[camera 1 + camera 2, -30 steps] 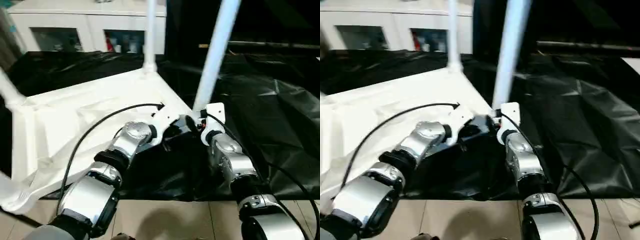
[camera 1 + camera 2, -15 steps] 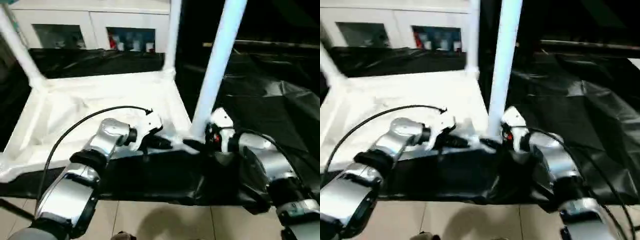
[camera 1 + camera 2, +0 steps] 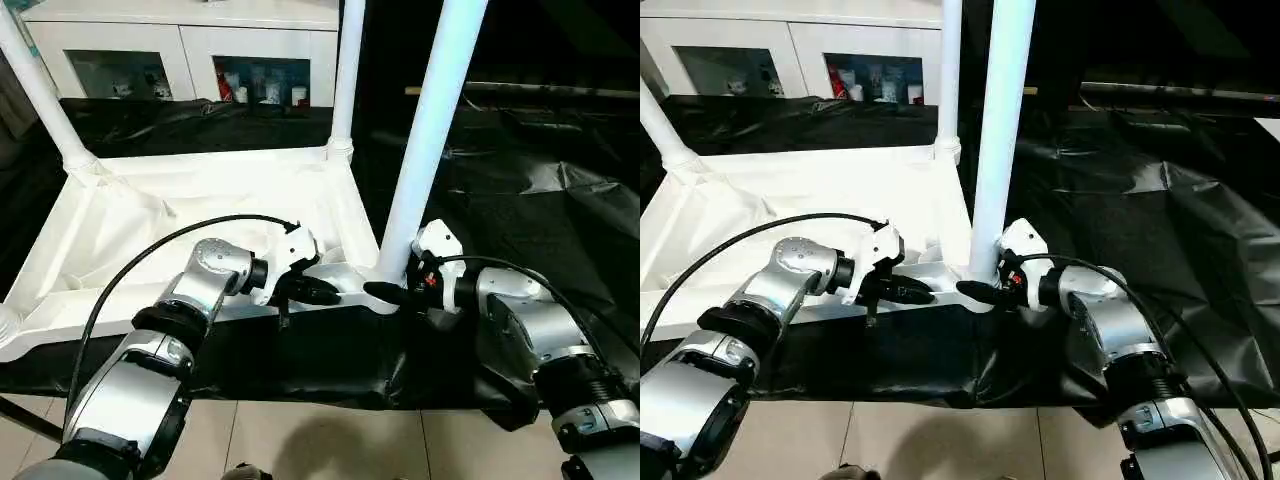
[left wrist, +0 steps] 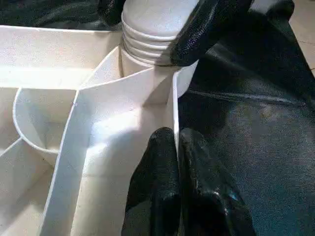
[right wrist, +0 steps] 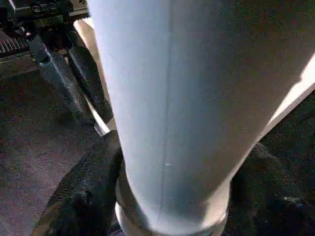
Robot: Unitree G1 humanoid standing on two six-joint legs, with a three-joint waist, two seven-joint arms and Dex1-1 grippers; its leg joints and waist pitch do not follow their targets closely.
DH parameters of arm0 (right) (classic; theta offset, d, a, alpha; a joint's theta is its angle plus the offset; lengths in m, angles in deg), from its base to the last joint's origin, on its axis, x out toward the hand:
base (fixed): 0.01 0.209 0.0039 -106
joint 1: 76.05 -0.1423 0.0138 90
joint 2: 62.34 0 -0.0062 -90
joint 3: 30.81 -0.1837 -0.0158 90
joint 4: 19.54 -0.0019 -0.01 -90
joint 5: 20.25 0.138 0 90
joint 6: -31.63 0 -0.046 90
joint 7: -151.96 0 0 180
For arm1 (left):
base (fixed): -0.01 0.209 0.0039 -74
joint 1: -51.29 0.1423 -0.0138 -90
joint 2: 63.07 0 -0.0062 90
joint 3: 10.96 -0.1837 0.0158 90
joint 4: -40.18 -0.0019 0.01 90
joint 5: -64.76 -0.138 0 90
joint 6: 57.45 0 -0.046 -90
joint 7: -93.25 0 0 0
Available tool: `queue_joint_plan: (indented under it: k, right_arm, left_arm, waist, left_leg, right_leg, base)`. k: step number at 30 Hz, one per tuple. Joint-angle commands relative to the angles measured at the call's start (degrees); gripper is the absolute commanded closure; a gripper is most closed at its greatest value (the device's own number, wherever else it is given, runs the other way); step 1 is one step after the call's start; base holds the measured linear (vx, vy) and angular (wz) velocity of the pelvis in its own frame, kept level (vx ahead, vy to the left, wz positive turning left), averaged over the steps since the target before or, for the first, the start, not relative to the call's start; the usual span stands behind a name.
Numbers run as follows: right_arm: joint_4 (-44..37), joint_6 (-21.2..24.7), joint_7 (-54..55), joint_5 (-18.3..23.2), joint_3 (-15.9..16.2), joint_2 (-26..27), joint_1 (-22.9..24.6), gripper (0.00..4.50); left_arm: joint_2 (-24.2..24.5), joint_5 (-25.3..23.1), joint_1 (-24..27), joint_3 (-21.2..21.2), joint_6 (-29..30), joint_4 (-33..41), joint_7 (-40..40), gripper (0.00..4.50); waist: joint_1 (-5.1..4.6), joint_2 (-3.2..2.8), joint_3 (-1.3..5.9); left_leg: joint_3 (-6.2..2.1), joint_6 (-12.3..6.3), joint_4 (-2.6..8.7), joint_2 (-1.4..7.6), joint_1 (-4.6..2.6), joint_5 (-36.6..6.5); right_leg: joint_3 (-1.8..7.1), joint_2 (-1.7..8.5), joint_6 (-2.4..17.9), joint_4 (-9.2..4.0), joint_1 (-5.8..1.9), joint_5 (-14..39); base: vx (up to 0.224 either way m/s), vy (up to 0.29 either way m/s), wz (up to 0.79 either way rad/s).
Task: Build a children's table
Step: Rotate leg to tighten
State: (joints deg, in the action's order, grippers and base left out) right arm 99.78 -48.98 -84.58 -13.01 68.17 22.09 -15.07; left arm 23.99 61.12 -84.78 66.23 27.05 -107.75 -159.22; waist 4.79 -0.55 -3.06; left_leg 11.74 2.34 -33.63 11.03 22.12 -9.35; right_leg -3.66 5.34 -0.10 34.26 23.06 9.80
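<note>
Black plastic sheeting (image 3: 560,210) covers the work surface, with a white glass-fronted cabinet (image 3: 190,50) standing behind it and pale floor tiles (image 3: 320,440) at the near edge. On the sheeting lies the white tabletop (image 3: 130,230), upside down, its ribbed underside and raised rim facing up.

Three legs stand upright in its corner sockets: the near leg (image 3: 425,140) at the corner closest to the grippers, a second leg (image 3: 345,70) at the corner toward the cabinet, and a third leg (image 3: 35,90) at the far corner on the left side.

The left gripper (image 3: 322,291) sits at the tabletop's near rim, just beside the near leg's socket. In the left wrist view its two black fingers (image 4: 162,191) are pressed together with the thin rim wall pinched between them.

The right gripper (image 3: 392,293) is at the base of the near leg. In the right wrist view one black finger (image 5: 83,196) lies on each side of the leg, just above its ridged collar (image 4: 152,34), so the claw is clamped around the leg. The two grippers are close together, nearly touching at that corner.
</note>
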Motion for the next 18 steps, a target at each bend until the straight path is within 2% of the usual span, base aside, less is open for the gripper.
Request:
queue_joint_plan:
  k: [1, 5, 8, 9, 10, 11, 13, 14, 15, 16, 17, 18]
  right_arm:
    - [-0.8, 0.5, -0.5, -0.3, 1.1, 0.2, 0.1, 1.77]
    - [0.0, 0.5, 0.5, -0.5, 0.8, 0.7, 0.5, 1.82]
    - [2.2, -0.4, 4.9, -1.4, -0.3, 1.9, 0.5, 1.83]
    - [3.8, -0.9, 8.6, -2.1, -1.2, 2.9, 0.2, 1.83]
    - [6.3, -0.8, 16.4, -3.3, -2.6, 5.4, -0.1, 1.83]
    - [6.4, -0.7, 17.0, -3.4, -2.7, 5.6, -0.1, 1.83]
    - [8.1, 1.8, 27.9, -3.9, -5.2, 9.5, -0.4, 1.83]
    - [8.3, 2.4, 30.2, -4.0, -5.8, 10.4, -0.4, 1.83]
    - [8.8, 3.8, 35.4, -3.8, -7.1, 12.9, -0.6, 1.83]
    - [8.8, 3.8, 35.4, -3.8, -7.1, 12.9, -0.6, 1.83]
    - [9.2, 4.7, 39.2, -3.4, -8.1, 14.9, -0.6, 1.83]
    - [10.1, 4.1, 43.6, -2.5, -8.9, 19.5, -1.3, 1.83]
  left_arm:
    - [-1.8, 1.6, 0.8, -0.1, -0.5, 0.8, -2.4, 4.50]
    - [-1.7, 1.2, 1.1, 0.0, -0.5, 0.7, -1.2, 4.50]
    - [-2.0, 0.4, 0.9, 0.2, -0.3, 0.0, 2.5, 4.50]
    - [-2.3, -0.5, 0.6, 0.3, -0.2, -0.7, 5.8, 4.50]
    - [-3.5, -1.5, -0.3, 0.9, 0.8, -2.5, 12.8, 4.50]
    - [-3.6, -1.5, -0.4, 1.0, 0.9, -2.6, 13.1, 4.50]
    - [-6.1, -1.1, -1.4, 2.7, 2.8, -4.0, 21.1, 4.50]
    - [-6.6, -1.0, -1.6, 3.0, 3.3, -4.2, 22.5, 4.50]
    - [-8.2, -1.5, -2.3, 3.2, 4.1, -4.7, 27.3, 4.50]
    - [-8.2, -1.5, -2.3, 3.2, 4.1, -4.7, 27.3, 4.50]
    - [-9.5, -2.0, -2.8, 3.3, 4.7, -5.1, 30.9, 4.50]
    - [-12.7, -2.7, -3.8, 3.2, 5.1, -6.0, 36.7, 4.50]
  waist:
    - [0.02, 0.96, 3.89]
    - [-0.01, 1.01, 3.90]
    - [-0.08, 1.00, 3.81]
    - [-0.30, 0.94, 3.74]
    - [-0.55, 0.99, 3.71]
    - [-0.72, 0.93, 3.57]
    - [-1.29, 0.98, 3.44]
    - [-1.51, 0.96, 3.42]
    - [-1.82, 1.08, 3.39]
    - [-1.88, 0.98, 3.30]
    - [-1.94, 0.88, 3.26]
    - [-2.05, 0.88, 3.27]
  left_leg:
    - [-1.03, -3.31, 3.74, 2.51, -1.28, -13.0]
    - [-1.01, -3.27, 3.71, 2.47, -1.25, -13.1]
    - [-1.04, -2.98, 3.78, 2.44, -1.25, -13.5]
    - [-1.12, -2.38, 3.86, 2.46, -1.36, -14.5]
    - [-1.17, -1.67, 3.92, 2.38, -1.52, -15.5]
    - [-1.22, -1.16, 4.05, 2.38, -1.64, -16.2]
    - [-1.53, 0.24, 4.36, 2.31, -1.82, -18.6]
    - [-1.54, 0.53, 4.43, 2.28, -1.82, -18.9]
    - [-1.65, 0.76, 4.47, 2.21, -1.93, -20.2]
    - [-1.68, 0.86, 4.51, 2.25, -2.20, -21.2]
    - [-1.71, 0.87, 4.49, 2.17, -2.19, -21.6]
    - [-1.65, 0.92, 4.46, 2.17, -2.28, -22.4]
  right_leg:
    - [2.24, 3.38, 14.1, -3.94, -2.45, 13.2]
    - [2.24, 3.39, 14.0, -3.96, -2.49, 13.4]
    - [2.25, 3.41, 13.7, -4.11, -2.39, 14.6]
    - [2.30, 3.49, 13.4, -4.25, -2.18, 16.0]
    - [2.31, 3.51, 13.0, -4.48, -2.03, 17.9]
    - [2.32, 3.44, 12.7, -4.64, -1.83, 19.0]
    - [2.19, 3.43, 11.2, -5.13, -1.77, 23.3]
    - [2.20, 3.39, 11.0, -5.19, -1.68, 23.8]
    - [2.11, 3.35, 10.3, -5.48, -1.61, 25.3]
    - [2.18, 3.43, 9.9, -5.79, -1.35, 26.3]
    - [2.17, 3.44, 9.7, -5.88, -1.30, 26.9]
    - [2.31, 3.49, 9.2, -6.09, -1.11, 27.6]
  base:
    - [0.000, 0.000, 0.00]
    - [0.000, 0.000, 0.00]
    - [0.000, 0.000, 0.00]
    - [0.000, 0.000, 0.00]
    - [0.000, 0.000, 0.00]
    - [0.000, 0.000, 0.00]
    - [0.000, 0.000, 0.00]
    - [0.000, 0.000, 0.00]
    - [0.000, 0.000, 0.00]
    - [0.000, 0.000, 0.00]
    - [0.000, 0.000, 0.00]
    - [0.000, 0.000, 0.00]
